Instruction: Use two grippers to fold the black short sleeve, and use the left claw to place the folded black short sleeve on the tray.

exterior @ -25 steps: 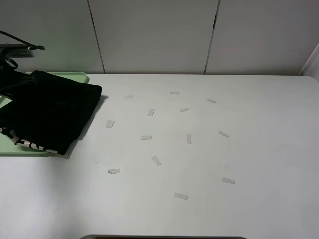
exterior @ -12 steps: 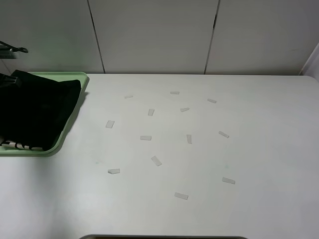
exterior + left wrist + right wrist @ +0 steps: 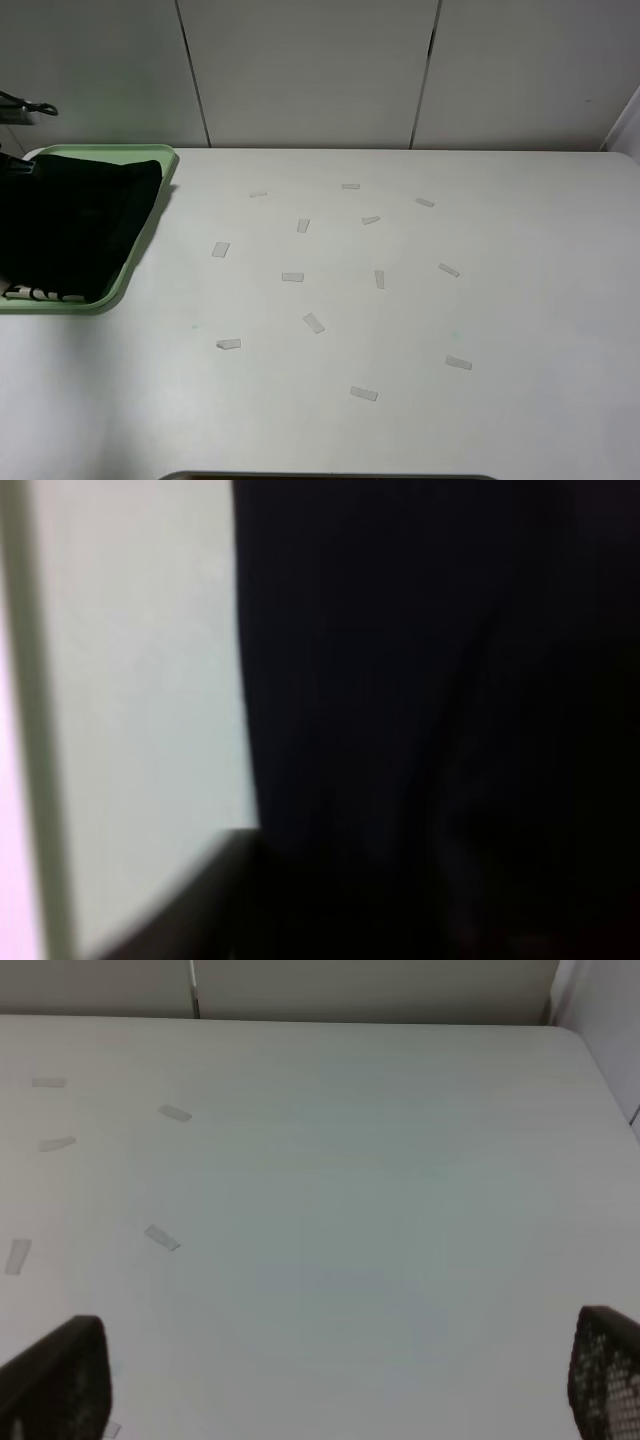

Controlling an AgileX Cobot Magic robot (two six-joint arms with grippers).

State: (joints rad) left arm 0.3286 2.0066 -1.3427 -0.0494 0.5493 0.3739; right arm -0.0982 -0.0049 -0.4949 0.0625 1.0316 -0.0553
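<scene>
**Watch the release over the tray**

Your folded black short sleeve (image 3: 75, 225) lies in the tray (image 3: 150, 240). Your left claw (image 3: 22, 165) is barely visible (grip state unclear); lifting while snagged could drag the fabric out. Right gripper (image 3: 330, 1375) hangs wide open, empty.

The black short sleeve (image 3: 70, 225) looks like soft matt cloth. The tray (image 3: 150, 215) is smooth pale green plastic with a slight sheen. The white table (image 3: 400, 320) is smooth and matt, dotted with translucent tape strips (image 3: 314, 322).
</scene>
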